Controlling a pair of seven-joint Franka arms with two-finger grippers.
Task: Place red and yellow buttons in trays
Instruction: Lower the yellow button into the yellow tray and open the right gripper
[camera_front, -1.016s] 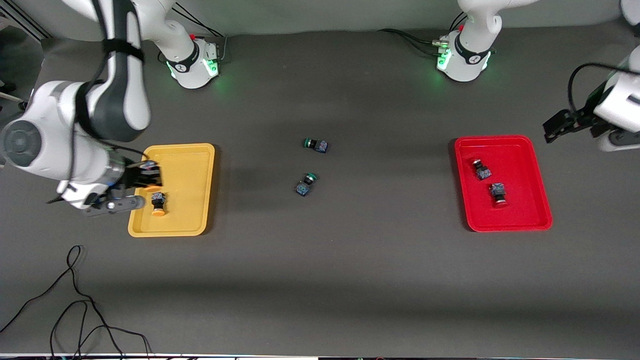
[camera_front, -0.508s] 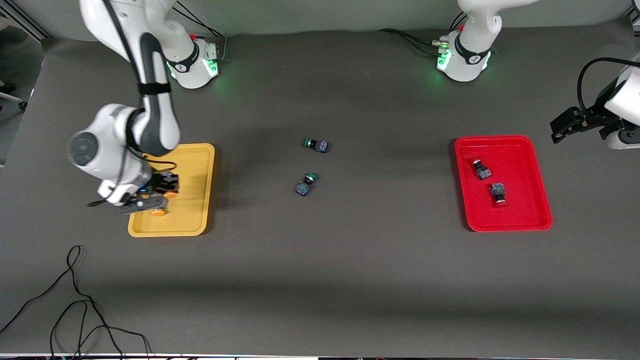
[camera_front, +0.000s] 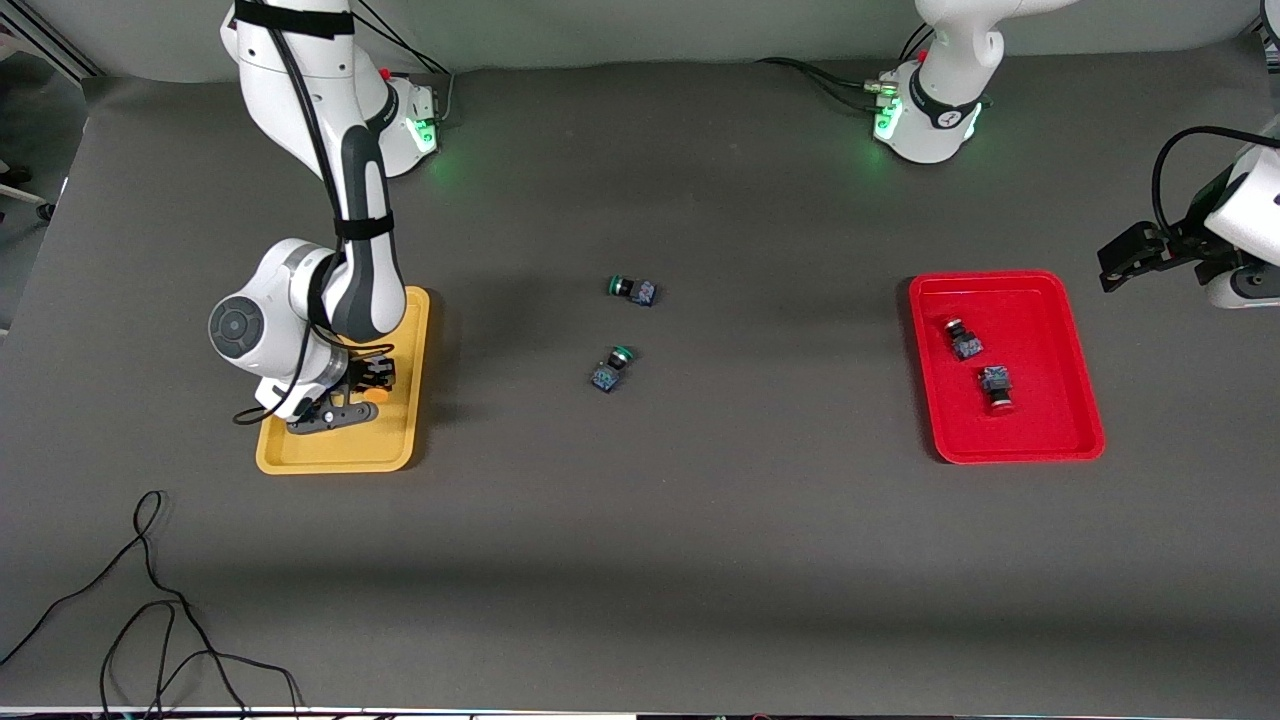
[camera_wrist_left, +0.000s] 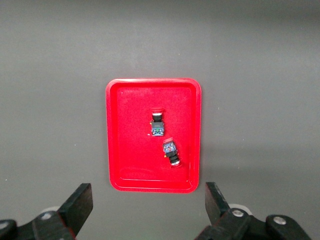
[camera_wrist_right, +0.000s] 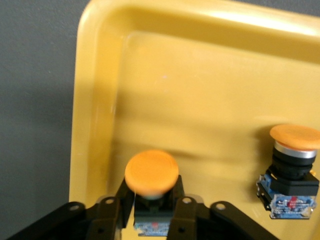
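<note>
Down at the right arm's end of the table, the right gripper (camera_front: 352, 397) hangs low over the yellow tray (camera_front: 400, 440), above the half of it nearer the front camera. Its fingers (camera_wrist_right: 177, 207) are clamped on the dark body of a yellow-capped button (camera_wrist_right: 151, 172), cap pointing up toward the wrist. In the right wrist view a second yellow-capped button (camera_wrist_right: 292, 172) rests on the tray floor just beside the held one, not touching it. From the front that resting button is hidden under the arm.

At the left arm's end sits the red tray (camera_front: 1070, 420), and in it lie two red-capped buttons: one (camera_front: 963, 340) toward the robots' bases, the other (camera_front: 995, 386) at about five o'clock from it, close by but apart. The left wrist view shows the same pair (camera_wrist_left: 157, 124) (camera_wrist_left: 171, 152) inside the red rim.

The left gripper (camera_front: 1125, 258) waits in the air past the red tray's end of the table, at roughly two o'clock from the tray in the front view, fingers (camera_wrist_left: 80, 206) spread wide with nothing between them.

Mid-table, well apart from both trays, lie two green-capped buttons: one (camera_front: 632, 290) nearer the bases, the other (camera_front: 611, 368) at about seven o'clock from it, nearer the front camera.

A loose black cable (camera_front: 150, 610) curls on the table at the front camera's edge, toward the right arm's end.
</note>
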